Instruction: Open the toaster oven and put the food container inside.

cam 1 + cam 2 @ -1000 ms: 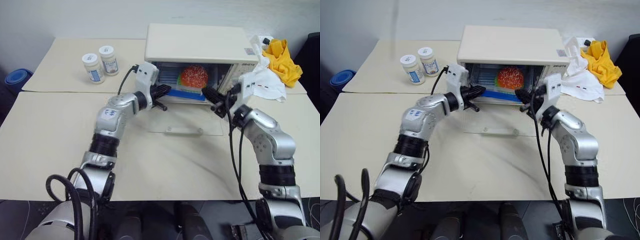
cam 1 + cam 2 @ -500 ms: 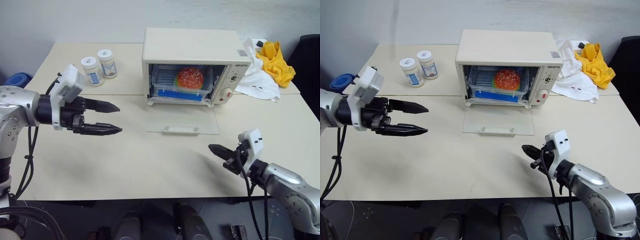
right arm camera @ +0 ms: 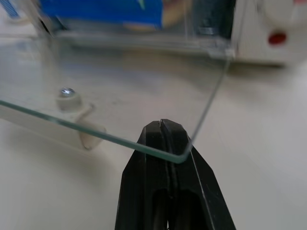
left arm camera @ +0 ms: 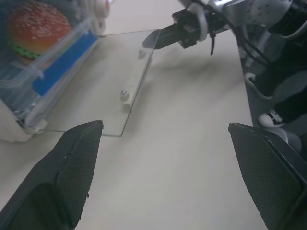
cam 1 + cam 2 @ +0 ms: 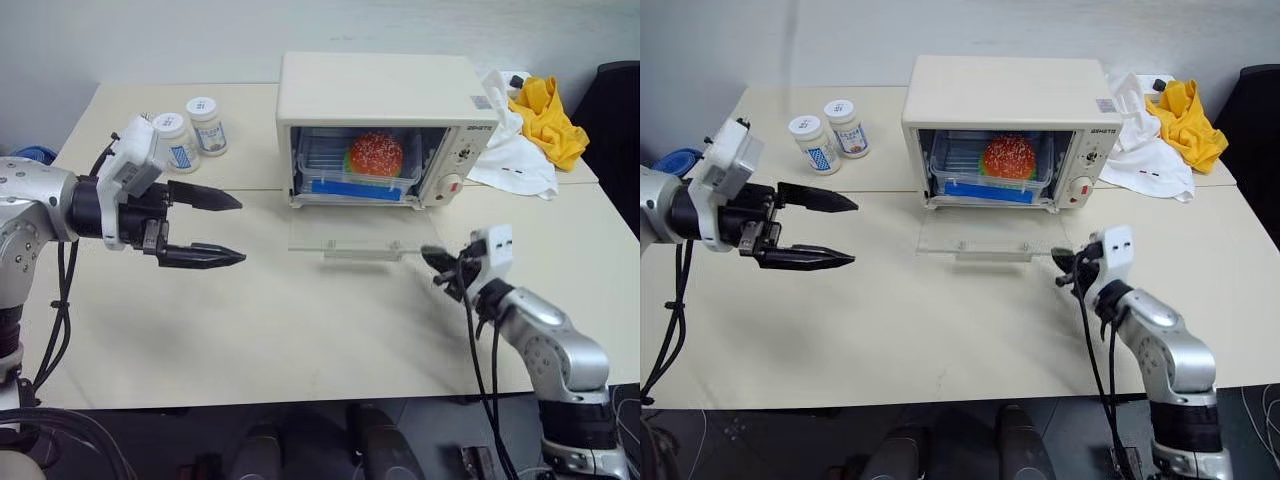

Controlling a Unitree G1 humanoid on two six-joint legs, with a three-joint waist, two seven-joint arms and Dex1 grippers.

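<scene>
The cream toaster oven (image 5: 380, 95) stands at the back of the table with its glass door (image 5: 350, 232) swung down and open. The clear food container (image 5: 362, 165), with a blue strip and a sesame-bun burger, sits inside on the rack. My right gripper (image 5: 430, 256) is shut, its tips under the door's right front corner (image 3: 184, 154), and the glass edge lies across its fingertips (image 3: 152, 132). My left gripper (image 5: 240, 230) hovers open and empty over the table, well left of the oven and pointing toward it. The left wrist view shows the door (image 4: 105, 81) and the container (image 4: 43, 52).
Two white-lidded jars (image 5: 190, 130) stand back left of the oven. A white cloth (image 5: 515, 150) and a yellow cloth (image 5: 545, 110) lie right of it. A blue object (image 5: 685, 160) sits past the table's left edge, and a dark chair (image 5: 620, 100) at far right.
Both grippers left the oven mouth, with the container staying inside. The left swung away left and opened. The right dropped toward the front, then came up under the door's corner.
</scene>
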